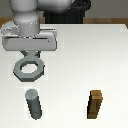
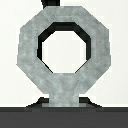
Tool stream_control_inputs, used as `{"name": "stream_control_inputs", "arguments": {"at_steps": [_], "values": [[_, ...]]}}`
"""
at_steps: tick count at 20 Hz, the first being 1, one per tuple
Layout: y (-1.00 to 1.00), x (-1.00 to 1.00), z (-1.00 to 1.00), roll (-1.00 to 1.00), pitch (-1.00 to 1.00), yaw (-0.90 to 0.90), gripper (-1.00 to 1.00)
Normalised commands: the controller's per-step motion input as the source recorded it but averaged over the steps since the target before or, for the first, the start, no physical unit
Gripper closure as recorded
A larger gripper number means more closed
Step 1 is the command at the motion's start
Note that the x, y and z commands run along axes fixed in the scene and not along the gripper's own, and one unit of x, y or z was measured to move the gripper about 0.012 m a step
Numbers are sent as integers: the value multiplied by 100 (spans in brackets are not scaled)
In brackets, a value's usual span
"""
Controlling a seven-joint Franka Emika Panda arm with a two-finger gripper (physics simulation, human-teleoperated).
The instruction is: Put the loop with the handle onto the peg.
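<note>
The loop with the handle point(image 1: 30, 76) is a flat gray faceted ring with an octagonal hole. It hangs level under my gripper point(image 1: 31, 54), which is shut on its short tab handle. In the wrist view the loop point(image 2: 30, 47) fills the frame, with its handle point(image 2: 62, 94) toward the dark band of the gripper; a thin shadow shows beneath it. The peg point(image 1: 34, 103) is an upright gray cylinder on the white table, nearer the exterior view's bottom edge than the loop and apart from it. The peg shows in part at the wrist view's top edge.
A brown wooden rectangular block point(image 1: 95, 104) stands upright toward the exterior view's right, level with the peg. The white table point(image 1: 85, 55) ends at a dark background behind the arm.
</note>
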Motion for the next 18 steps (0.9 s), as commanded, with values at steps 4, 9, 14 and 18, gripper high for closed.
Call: {"name": "stream_control_inputs", "arguments": {"at_steps": [4,9,14,18], "values": [[0,0,0,0,0,0,100],[0,0,60,0,0,0,100],[0,60,0,0,0,0,100],[0,75,0,0,0,0,100]]}}
